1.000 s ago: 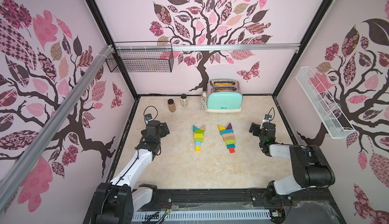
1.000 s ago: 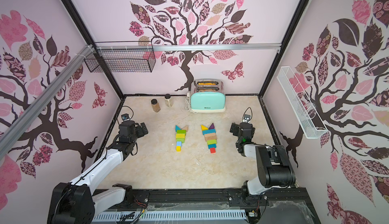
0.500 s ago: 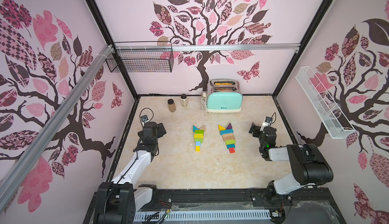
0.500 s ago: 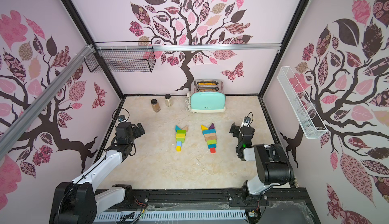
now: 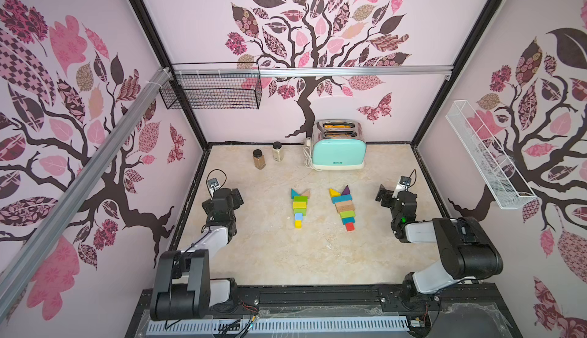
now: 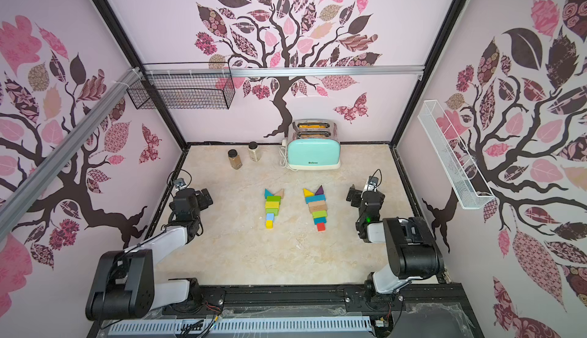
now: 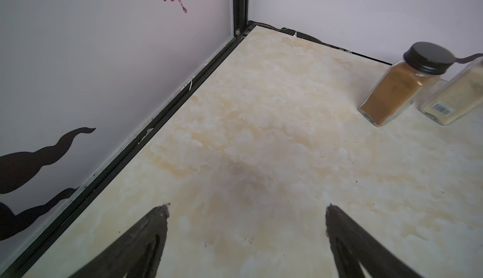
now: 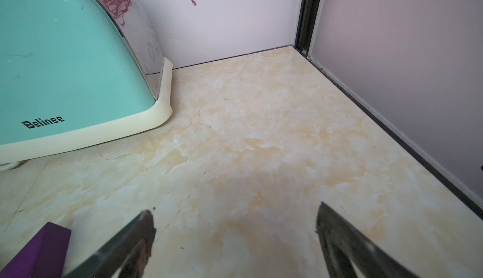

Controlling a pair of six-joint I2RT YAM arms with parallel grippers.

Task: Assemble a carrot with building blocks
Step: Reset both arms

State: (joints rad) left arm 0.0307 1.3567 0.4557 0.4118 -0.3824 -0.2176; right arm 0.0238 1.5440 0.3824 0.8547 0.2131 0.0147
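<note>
The building blocks lie flat mid-table as two tapering, carrot-shaped rows, seen in both top views. The left row [image 5: 299, 207] [image 6: 272, 207] runs from teal and tan wedges down to a yellow cube. The right row [image 5: 343, 207] [image 6: 316, 207] runs from yellow and purple wedges down to a red cube. My left gripper [image 5: 224, 197] [image 6: 192, 199] [image 7: 247, 208] hovers open and empty near the left wall. My right gripper [image 5: 392, 196] [image 6: 360, 197] [image 8: 235, 211] is open and empty near the right wall, with the purple wedge [image 8: 39, 253] beside one finger's outer side.
A mint toaster [image 5: 338, 150] [image 8: 65, 67] stands at the back centre. Two spice jars [image 5: 259, 159] [image 7: 397, 86] stand to its left. A black wire basket [image 5: 211, 90] and a white wire shelf [image 5: 486, 155] hang on the walls.
My left arm has drawn back a little from the blocks toward its side wall. Both grippers stay open. The two block rows have not moved.
</note>
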